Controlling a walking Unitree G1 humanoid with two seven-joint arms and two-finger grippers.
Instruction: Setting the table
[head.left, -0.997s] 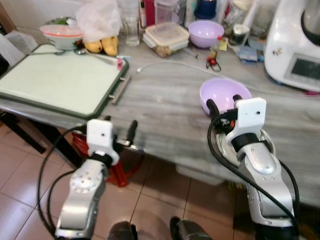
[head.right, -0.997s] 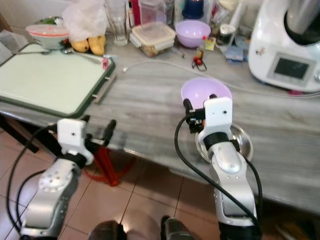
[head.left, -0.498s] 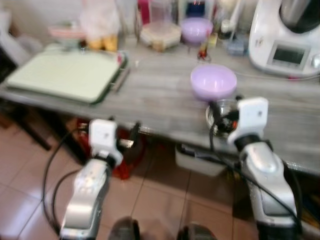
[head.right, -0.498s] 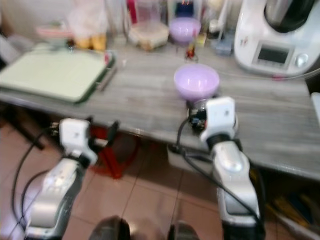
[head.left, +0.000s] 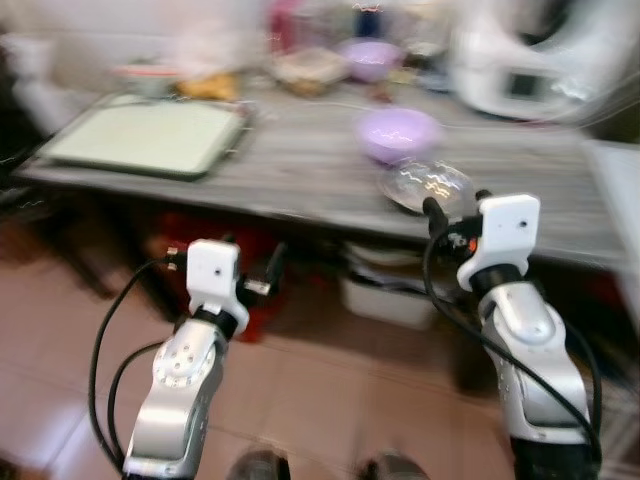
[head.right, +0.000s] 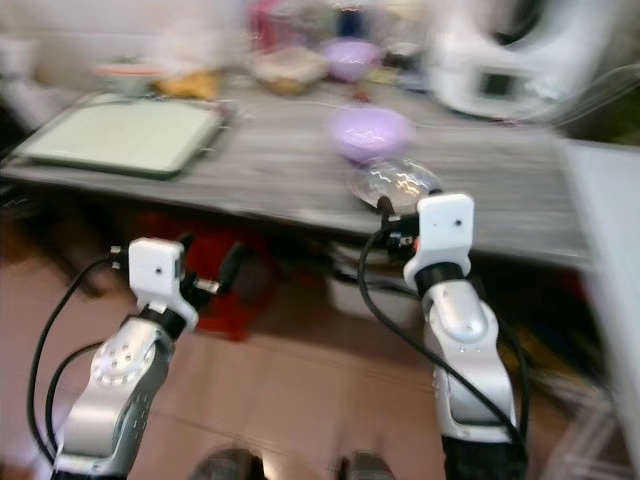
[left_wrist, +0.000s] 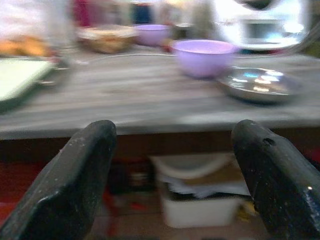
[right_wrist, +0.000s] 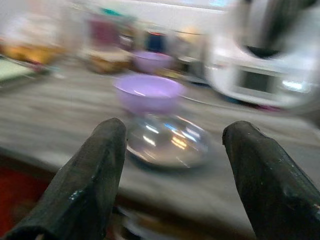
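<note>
Compared with a second ago the whole scene sits farther off and is smeared by motion blur: the camera has drawn back from the grey wooden table (head.left: 300, 170), so more red-brown tiled floor (head.left: 330, 390) shows below it, and both grippers, which were up at the table edge, now hang in front of it, a little higher than its top. The right gripper (right_wrist: 172, 165), which a second ago hovered over the shiny metal plate (head.left: 425, 185), is now short of the table edge with its two black fingers (right_wrist: 95, 175) spread wide and holding nothing; the plate lies on the table just ahead of them. The left gripper (left_wrist: 175, 170) likewise has its fingers (left_wrist: 80, 175) wide apart and empty, pointing at the table's front edge. The lavender bowl (head.left: 398, 132) stands just behind the metal plate, touching or nearly touching it; whether anything is inside cannot be made out, and the plate looks bare apart from glints of light. A second, smaller purple bowl (head.left: 368, 58) sits at the back beside a clear lidded container (head.left: 305, 68) with something brownish in it, too blurred to identify. A green-rimmed tray (head.left: 145, 138) lies on the left part of the table, and a white kitchen machine (head.left: 520, 60) stands at the back right. A pale box (left_wrist: 200, 195) sits under the table.
</note>
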